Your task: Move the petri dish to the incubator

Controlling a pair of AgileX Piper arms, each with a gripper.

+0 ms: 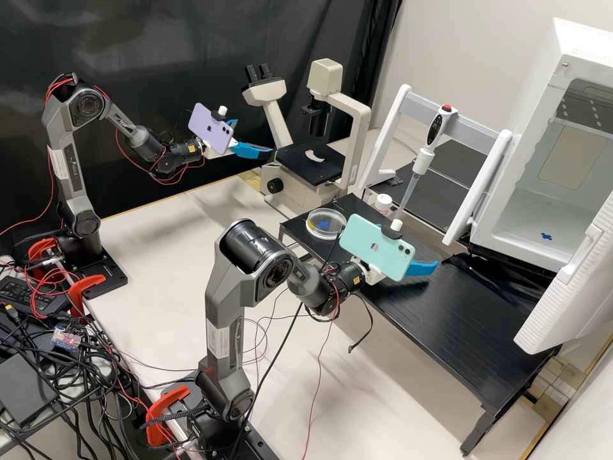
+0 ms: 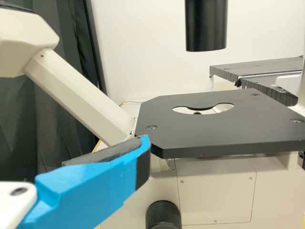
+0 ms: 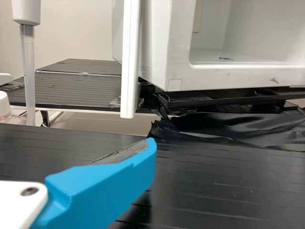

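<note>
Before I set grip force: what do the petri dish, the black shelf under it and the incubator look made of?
Petri dish: clear, glossy plastic or glass; its rim glints and a blue mark shows through. Black shelf: low-sheen, perhaps coated metal or plastic; fine grooves run along it. Incubator: probably moulded plastic, smooth white, with a ribbed door.

2 grey arms [image 1: 223, 315], red cables [image 1: 58, 83], yellow patches [image 1: 357, 281], probably labels.
</note>
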